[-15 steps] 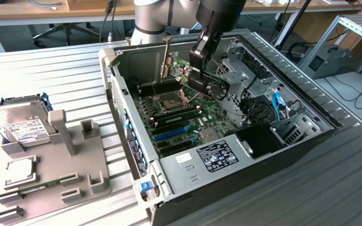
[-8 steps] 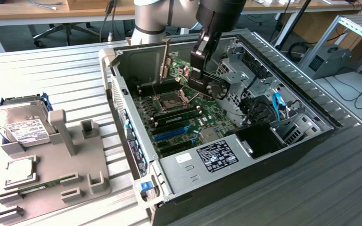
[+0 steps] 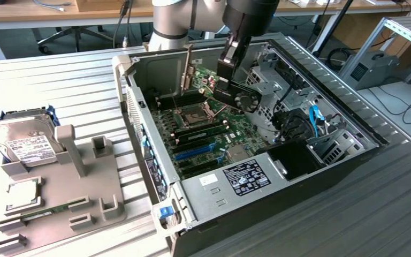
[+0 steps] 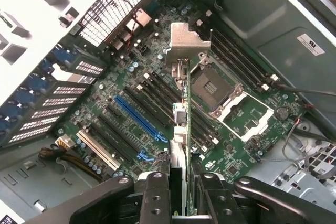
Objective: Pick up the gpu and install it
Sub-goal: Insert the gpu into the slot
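My gripper (image 3: pixel 227 79) hangs inside the open computer case (image 3: pixel 348 160), shut on the gpu (image 3: pixel 240 96). The card is off the board, tilted, its black face and round fan turned to the exterior view's right. In the wrist view the gpu (image 4: pixel 184 124) is seen edge-on between the two black fingers (image 4: pixel 156 200), and its silver bracket (image 4: pixel 185 43) points away from the camera. It hovers above the motherboard (image 4: pixel 121 85), beside the CPU socket (image 4: pixel 212 87), with the long blue slot (image 4: pixel 139 119) off to one side.
Black expansion slots and a white slot (image 4: pixel 97 150) run parallel to the blue one. Case walls, drive cage (image 3: pixel 334 144) and cables ring the board. On the exterior view's left a grey fixture (image 3: pixel 62 206) holds a hard drive (image 3: pixel 23 144), a CPU (image 3: pixel 23 195) and a RAM stick (image 3: pixel 48 212).
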### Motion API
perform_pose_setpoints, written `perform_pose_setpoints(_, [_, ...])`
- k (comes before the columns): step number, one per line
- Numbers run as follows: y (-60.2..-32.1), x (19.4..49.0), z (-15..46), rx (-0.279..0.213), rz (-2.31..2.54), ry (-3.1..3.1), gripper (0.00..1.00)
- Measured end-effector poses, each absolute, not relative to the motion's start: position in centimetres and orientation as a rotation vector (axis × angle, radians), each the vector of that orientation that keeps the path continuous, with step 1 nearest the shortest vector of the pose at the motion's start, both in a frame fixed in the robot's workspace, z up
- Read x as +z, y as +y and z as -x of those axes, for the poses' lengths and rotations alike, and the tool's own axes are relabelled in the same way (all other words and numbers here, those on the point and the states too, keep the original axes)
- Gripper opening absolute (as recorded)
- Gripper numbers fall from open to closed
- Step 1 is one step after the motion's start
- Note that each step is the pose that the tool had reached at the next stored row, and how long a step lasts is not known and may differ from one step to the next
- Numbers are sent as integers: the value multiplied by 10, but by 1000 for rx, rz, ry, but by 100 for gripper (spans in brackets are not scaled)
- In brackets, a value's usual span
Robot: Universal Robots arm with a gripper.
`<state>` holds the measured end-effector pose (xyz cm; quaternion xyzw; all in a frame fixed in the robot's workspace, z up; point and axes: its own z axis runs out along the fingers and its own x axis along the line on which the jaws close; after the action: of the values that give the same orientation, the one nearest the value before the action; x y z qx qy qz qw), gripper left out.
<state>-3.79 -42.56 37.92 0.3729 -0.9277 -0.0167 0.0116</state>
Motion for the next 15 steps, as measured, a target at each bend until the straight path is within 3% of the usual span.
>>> perform_pose_setpoints(15, [-426, 379, 38, -50, -1291, -2836, 26])
